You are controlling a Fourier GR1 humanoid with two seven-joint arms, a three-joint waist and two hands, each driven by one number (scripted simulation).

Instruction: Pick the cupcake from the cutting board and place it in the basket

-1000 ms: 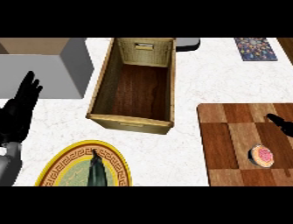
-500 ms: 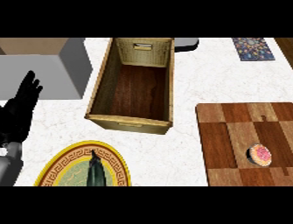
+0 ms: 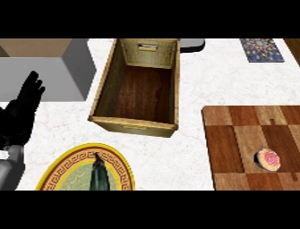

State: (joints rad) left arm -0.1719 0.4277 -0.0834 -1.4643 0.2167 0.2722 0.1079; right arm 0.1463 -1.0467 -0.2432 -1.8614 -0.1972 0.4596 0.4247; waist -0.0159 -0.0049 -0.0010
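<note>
A small cupcake (image 3: 268, 159) with pink frosting sits on the wooden cutting board (image 3: 245, 134) at the lower right. The long wicker basket (image 3: 103, 98) with a dark wooden floor stands in the middle, nothing inside it. My left hand (image 3: 16, 116) rests open at the left edge, fingers up, well apart from the basket and the board. My right hand shows nowhere in the head view.
A yellow-rimmed plate (image 3: 66, 170) with a dark green vegetable (image 3: 100, 174) on it lies at the lower left. A grey box (image 3: 40, 67) stands at the back left. A patterned mat (image 3: 261, 50) lies at the back right.
My right hand, which showed over the cutting board's right edge a second ago, has pulled out of view. The left hand has not moved.
</note>
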